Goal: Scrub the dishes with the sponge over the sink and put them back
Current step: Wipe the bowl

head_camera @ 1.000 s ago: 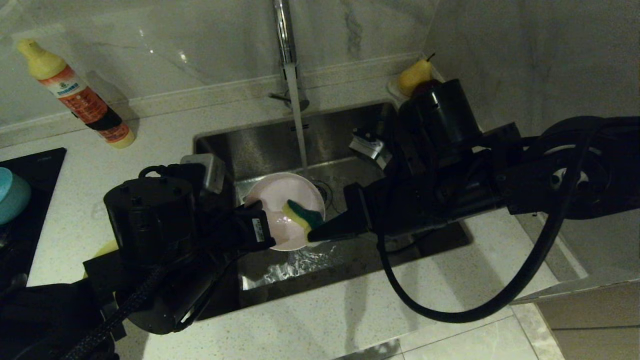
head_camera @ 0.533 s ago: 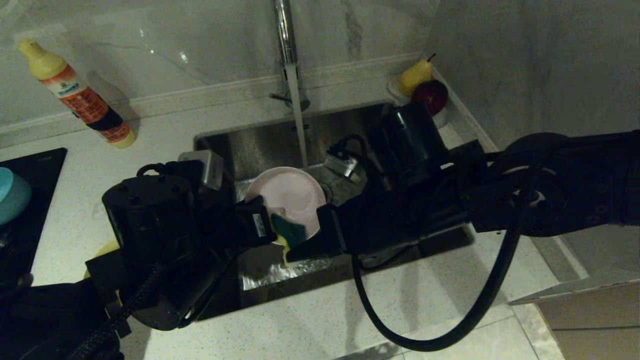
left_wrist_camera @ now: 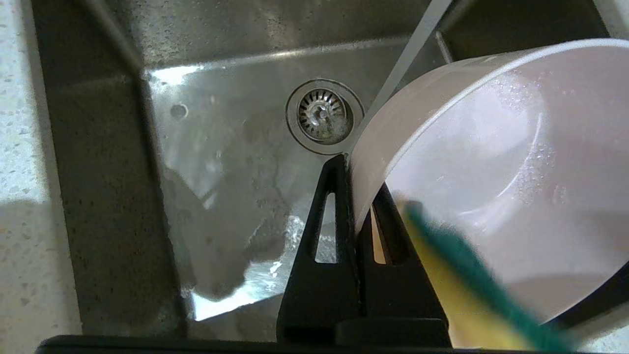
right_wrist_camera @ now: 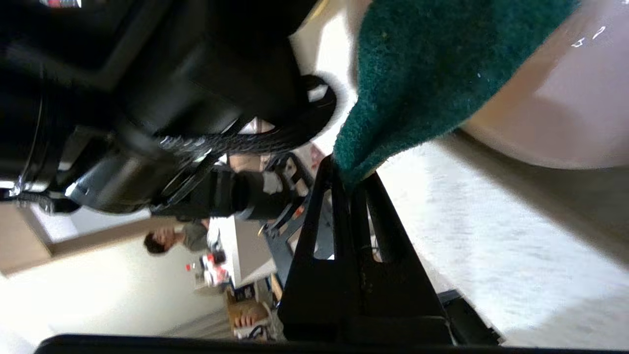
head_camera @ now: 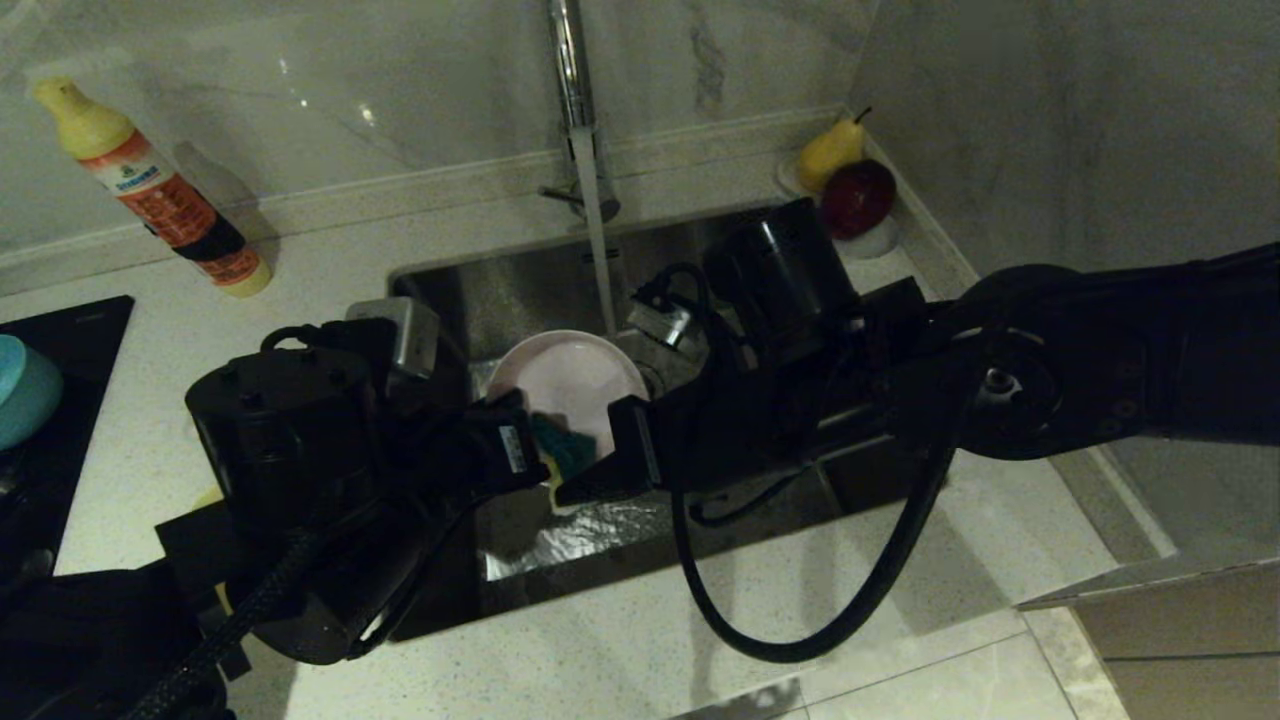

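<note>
at the lower left of the head frame my left gripper (head_camera: 522,452) has its jaws pinched tight on the rim of the pale pink round plastic bowl (head_camera: 572,383), holding it so its hollow faces up. coming in from the right, my right gripper (head_camera: 575,490) has its jaws clamped on the small rectangular sponge (head_camera: 556,450), dark green scouring side up and yellow foam beneath, pressed at the bowl's lower edge just beside my left jaws. both hang over the large square stainless steel sink (head_camera: 520,290) at mid frame, whose round drain strainer (left_wrist_camera: 323,114) shows in my left wrist view. further up, the tall chrome tap (head_camera: 572,90) drops a thin stream of water (head_camera: 600,260) just behind the bowl. at far left a light blue bowl (head_camera: 22,390) sits on the black stove top (head_camera: 70,340).
</note>
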